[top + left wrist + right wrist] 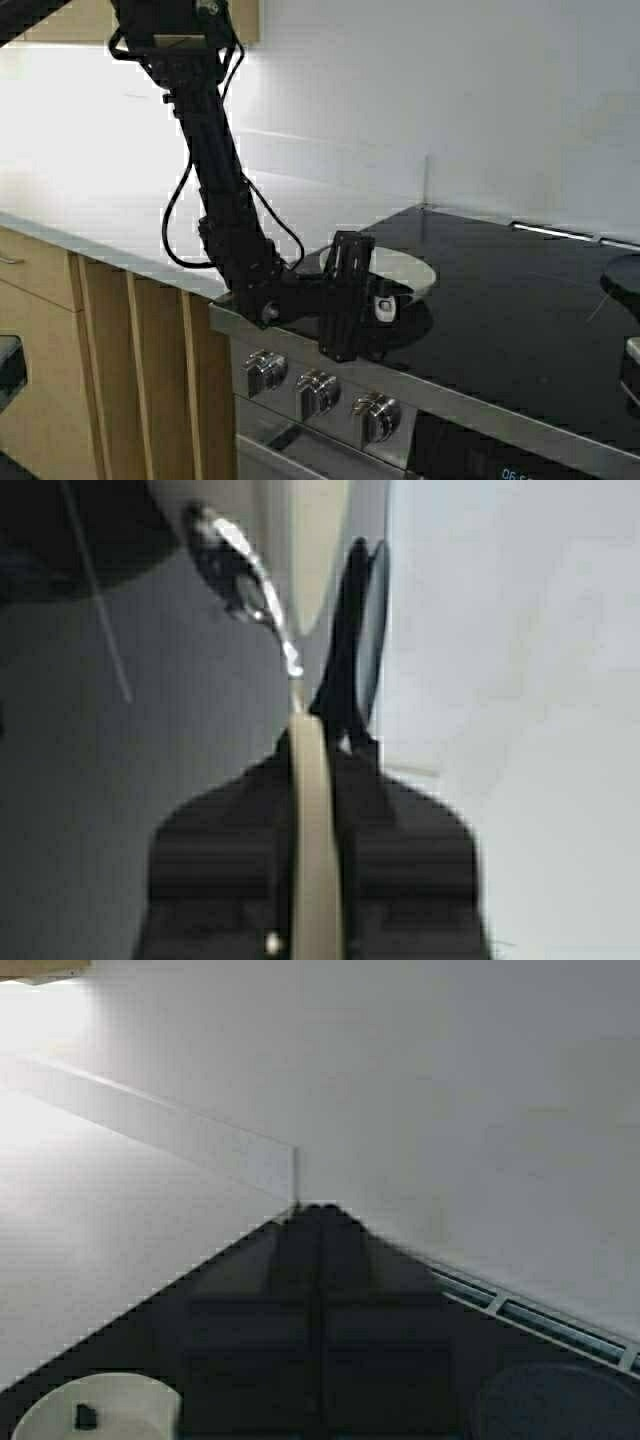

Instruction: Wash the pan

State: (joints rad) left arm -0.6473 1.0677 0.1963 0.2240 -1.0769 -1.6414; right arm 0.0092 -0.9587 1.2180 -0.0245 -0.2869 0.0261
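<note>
The small white pan [402,268] is at the front left of the black cooktop [520,330]. Its short handle [385,308], with a dark spot at the end, points toward the front edge. My left gripper [362,300] reaches in from the left and is closing on that handle. In the left wrist view the cream handle [312,840] runs between the dark fingers [420,870] of the left gripper [315,735], with the pan's body [300,540] beyond. My right gripper [320,1212] is shut and empty, above the cooktop. The pan also shows in the right wrist view [95,1410].
A pale countertop [120,220] lies left of the stove, with a white wall [450,90] behind. Stove knobs [316,392] line the front panel. A dark round object [625,278] sits at the cooktop's right edge and also shows in the right wrist view [560,1400].
</note>
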